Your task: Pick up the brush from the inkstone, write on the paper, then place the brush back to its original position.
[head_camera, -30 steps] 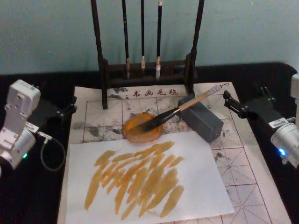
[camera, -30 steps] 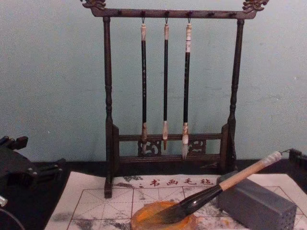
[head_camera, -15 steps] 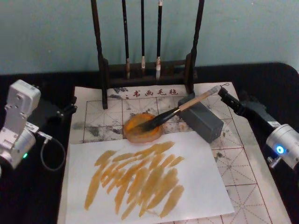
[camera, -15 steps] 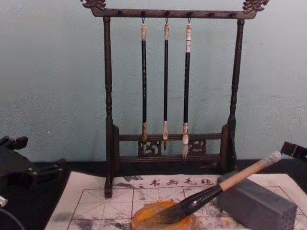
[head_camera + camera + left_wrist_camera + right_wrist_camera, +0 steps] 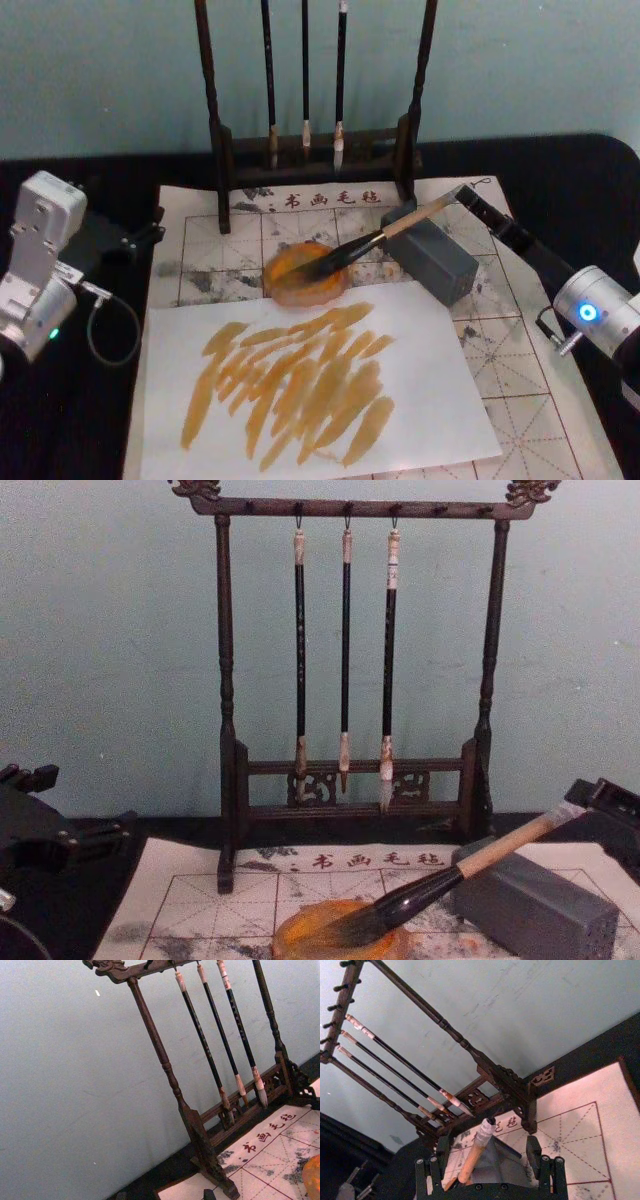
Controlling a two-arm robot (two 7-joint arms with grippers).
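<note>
Black table (image 5: 585, 175) carries the paper (image 5: 205, 250) before a teal wall (image 5: 110, 70)

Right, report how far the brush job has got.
Done: nothing sure; orange strokes cover the white sheet, but the brush lies with its tip in the dish and its handle on the grey block. In hand: the right pincer is open around the handle's end, not yet shut. To do: lift, write, put it back. The left pincer sits parked far left.
</note>
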